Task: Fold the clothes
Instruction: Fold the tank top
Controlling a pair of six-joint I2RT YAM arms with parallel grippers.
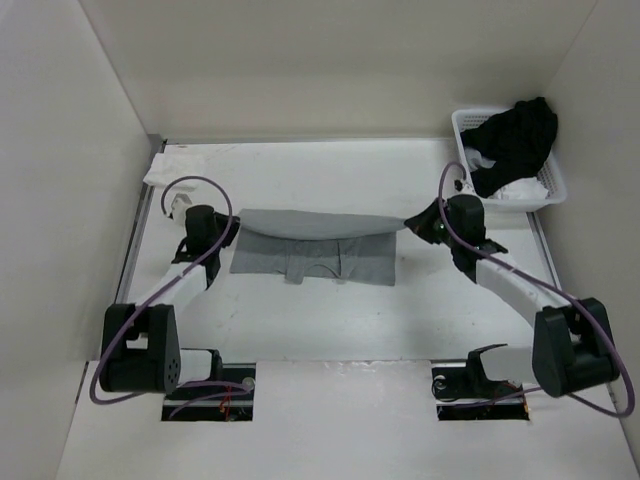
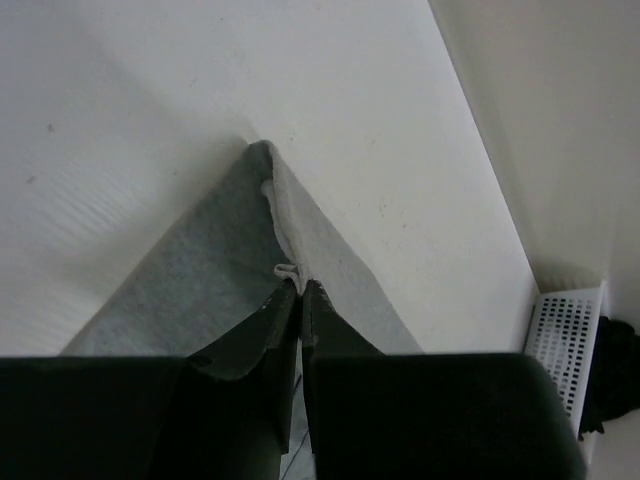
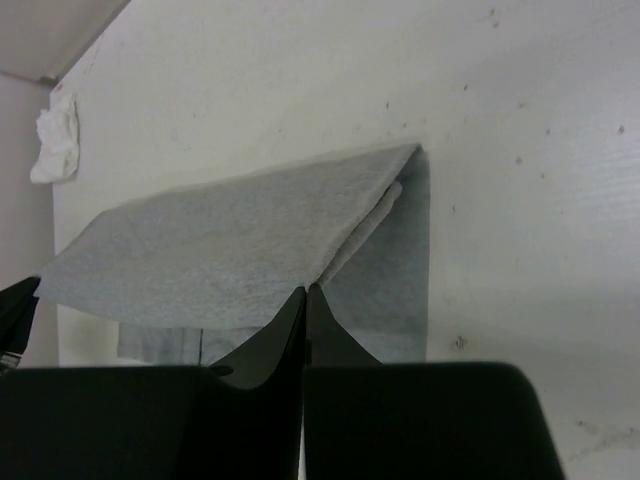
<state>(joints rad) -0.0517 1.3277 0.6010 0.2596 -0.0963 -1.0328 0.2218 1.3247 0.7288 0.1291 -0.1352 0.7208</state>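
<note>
Your left gripper (image 1: 232, 226) is clamped on one corner of the grey tank top (image 1: 312, 250), and your right gripper (image 1: 418, 224) is pinched tight on the opposite corner. Between them the raised edge sags slightly. The rest lies flat on the table (image 1: 330, 330), below and base-side of both grippers. Beyond your right gripper sits a white basket (image 1: 556, 186) of black garments (image 1: 515, 140).

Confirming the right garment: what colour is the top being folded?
Plain mid-grey tank top; clearest in the right wrist view.
</note>
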